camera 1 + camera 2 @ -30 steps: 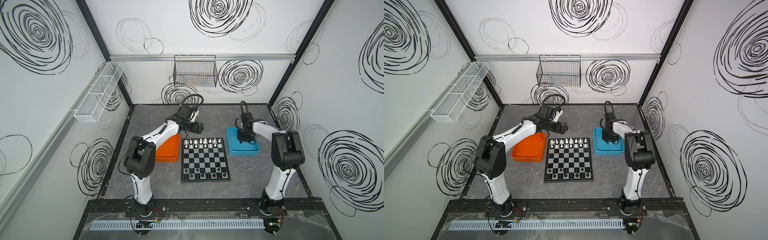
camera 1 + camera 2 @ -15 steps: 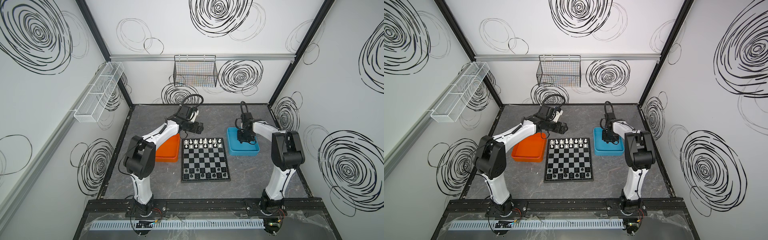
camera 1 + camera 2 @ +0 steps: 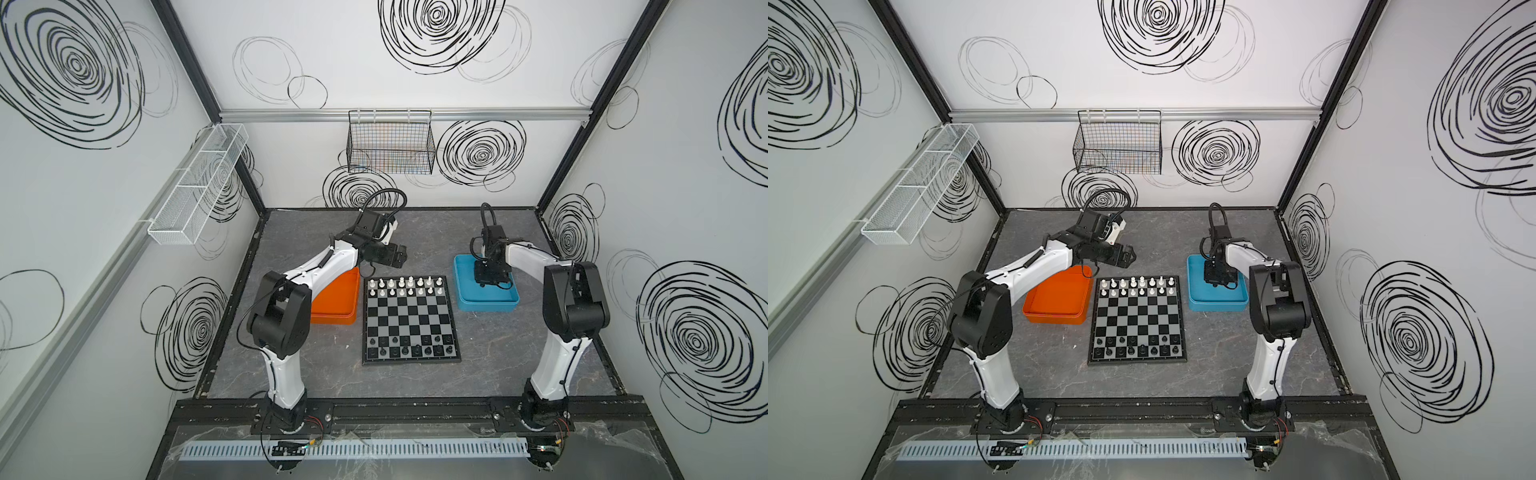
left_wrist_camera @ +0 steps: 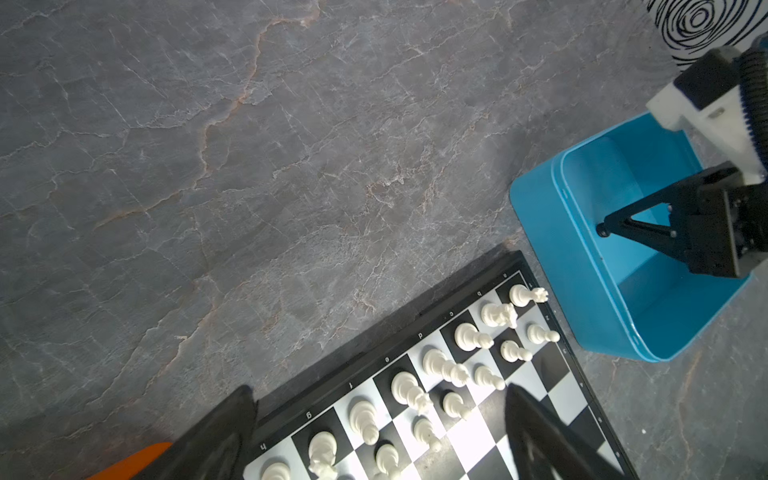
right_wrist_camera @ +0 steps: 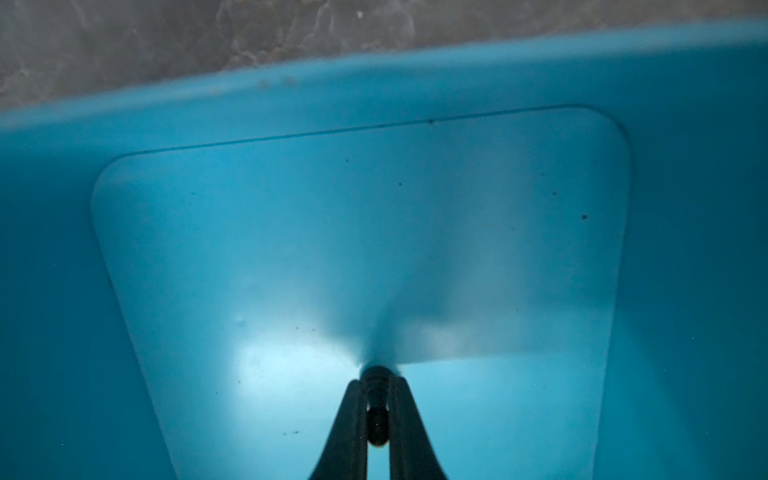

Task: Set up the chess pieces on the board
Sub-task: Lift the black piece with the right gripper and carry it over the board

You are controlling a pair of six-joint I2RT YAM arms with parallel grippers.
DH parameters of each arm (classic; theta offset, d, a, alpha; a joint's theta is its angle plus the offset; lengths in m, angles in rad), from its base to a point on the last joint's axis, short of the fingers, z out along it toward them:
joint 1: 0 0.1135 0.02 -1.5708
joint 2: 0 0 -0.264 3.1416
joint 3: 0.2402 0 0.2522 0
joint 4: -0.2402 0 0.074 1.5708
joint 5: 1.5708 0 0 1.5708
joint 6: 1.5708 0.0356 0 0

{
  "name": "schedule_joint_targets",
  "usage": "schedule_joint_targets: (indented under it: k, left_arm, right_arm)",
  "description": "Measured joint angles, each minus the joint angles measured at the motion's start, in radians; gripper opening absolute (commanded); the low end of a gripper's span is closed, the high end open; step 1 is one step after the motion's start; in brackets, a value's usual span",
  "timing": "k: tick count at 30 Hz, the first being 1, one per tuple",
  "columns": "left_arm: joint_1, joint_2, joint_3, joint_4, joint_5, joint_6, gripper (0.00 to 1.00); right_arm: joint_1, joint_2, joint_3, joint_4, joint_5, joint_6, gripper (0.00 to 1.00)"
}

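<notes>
Nearly done. The board (image 3: 409, 318) is mid-frame; white pieces (image 3: 409, 286) fill the upper rows, black pieces (image 3: 405, 347) sit lower with gaps. Right tool (image 5: 377, 401), in blue tray (image 3: 486, 305), is clamped on a black piece (image 5: 376, 374). Left tool (image 3: 401, 259) is apart over the board's upper edge.

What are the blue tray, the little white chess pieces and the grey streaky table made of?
Rectangular blue tray: probably moulded plastic, smooth and slightly glossy, with rounded corners and one even colour. Small white chess pieces: likely plastic too, with soft shine on their knobs. Grey veined tabletop: looks like marble, though it may be a printed matte surface.
</notes>
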Motion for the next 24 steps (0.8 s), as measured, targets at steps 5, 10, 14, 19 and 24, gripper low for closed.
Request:
schedule_joint_targets:
  k: [5,10,14,19,24]
  left_arm:
    - [0.0,0.0,0.0,0.0,-0.002,0.0,0.96]
    - [0.005,0.0,0.0,0.0,-0.002,-0.002,0.96]
    - [0.023,0.0,0.0,0.0,-0.001,-0.007,0.96]
    - [0.071,0.0,0.0,0.0,-0.008,-0.012,0.96]
    - [0.123,-0.01,0.0,0.0,-0.012,-0.017,0.96]
  right_arm:
    - [0.003,-0.009,0.004,-0.037,0.0,-0.001,0.1]
    - [0.029,-0.081,0.022,-0.1,0.007,-0.005,0.1]
    - [0.102,-0.191,0.024,-0.129,0.019,-0.01,0.09]
    - [0.3,-0.304,0.005,-0.127,0.013,0.013,0.09]
    - [0.512,-0.333,-0.041,-0.109,-0.012,0.077,0.09]
